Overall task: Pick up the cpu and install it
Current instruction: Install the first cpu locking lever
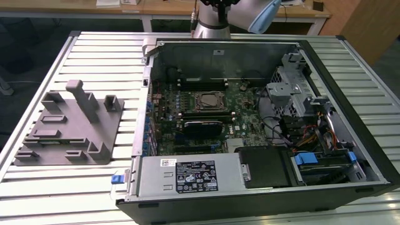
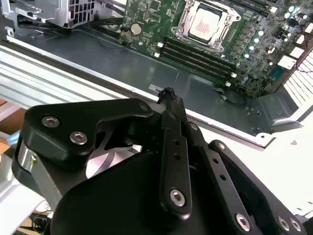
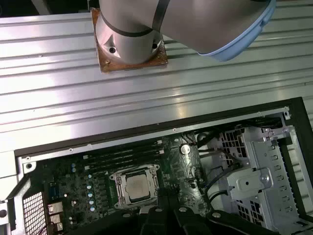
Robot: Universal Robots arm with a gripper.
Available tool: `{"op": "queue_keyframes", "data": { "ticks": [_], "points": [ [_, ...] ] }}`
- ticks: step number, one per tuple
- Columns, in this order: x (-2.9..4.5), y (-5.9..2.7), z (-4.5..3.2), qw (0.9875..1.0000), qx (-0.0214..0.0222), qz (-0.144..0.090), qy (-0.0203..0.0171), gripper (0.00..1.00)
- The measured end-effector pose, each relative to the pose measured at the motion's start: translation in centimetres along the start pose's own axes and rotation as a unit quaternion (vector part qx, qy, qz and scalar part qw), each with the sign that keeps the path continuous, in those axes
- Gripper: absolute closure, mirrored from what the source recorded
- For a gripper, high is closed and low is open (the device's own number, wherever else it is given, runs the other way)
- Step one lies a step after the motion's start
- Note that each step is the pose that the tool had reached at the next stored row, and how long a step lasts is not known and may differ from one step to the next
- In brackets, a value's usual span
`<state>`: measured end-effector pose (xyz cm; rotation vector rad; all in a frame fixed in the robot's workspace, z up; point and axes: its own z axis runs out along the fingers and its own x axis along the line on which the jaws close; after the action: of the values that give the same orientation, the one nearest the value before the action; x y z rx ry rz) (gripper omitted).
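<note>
Hovering over edge of open computer case (image 1: pixel 250 206), gripper (image 2: pixel 168 95) fully closed, fingertips together, nothing held. Cpu (image 2: pixel 204 24) seated in socket on green motherboard (image 2: pixel 146 17), silvery top up, metal socket frame around it, apart from gripper. In exterior view, cpu near board's middle, black rectangular block (image 1: pixel 203 127) just beside it. Grey plastic holder (image 1: pixel 69 131) on slatted tabletop (image 1: pixel 106 56) at exterior view's left, well apart from case. Arm base (image 3: pixel 129 41) mounted on tabletop beside case.
</note>
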<state>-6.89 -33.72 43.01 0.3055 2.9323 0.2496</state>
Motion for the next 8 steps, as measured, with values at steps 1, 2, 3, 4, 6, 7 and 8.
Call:
{"op": "queue_keyframes", "data": {
  "ticks": [1, 2, 3, 4, 6, 7, 8],
  "points": [
    [0.07, -0.11, 0.39, 1.0000, 0.0000, 0.000, 0.0000, 0.89],
    [0.09, -0.16, 0.56, 1.0000, 0.0000, 0.000, 0.0000, 0.89],
    [0.18, -0.30, 1.06, 1.0000, 0.0000, 0.000, 0.0000, 0.89],
    [0.36, -0.62, 2.19, 1.0000, 0.0002, 0.000, 0.0011, 0.89],
    [0.36, -0.62, 2.18, 1.0000, 0.0004, 0.000, 0.0017, 0.89],
    [0.36, -0.61, 2.18, 1.0000, 0.0004, 0.000, 0.0020, 0.89],
    [0.36, -0.62, 2.18, 1.0000, 0.0005, 0.000, 0.0020, 0.89]
  ]
}}
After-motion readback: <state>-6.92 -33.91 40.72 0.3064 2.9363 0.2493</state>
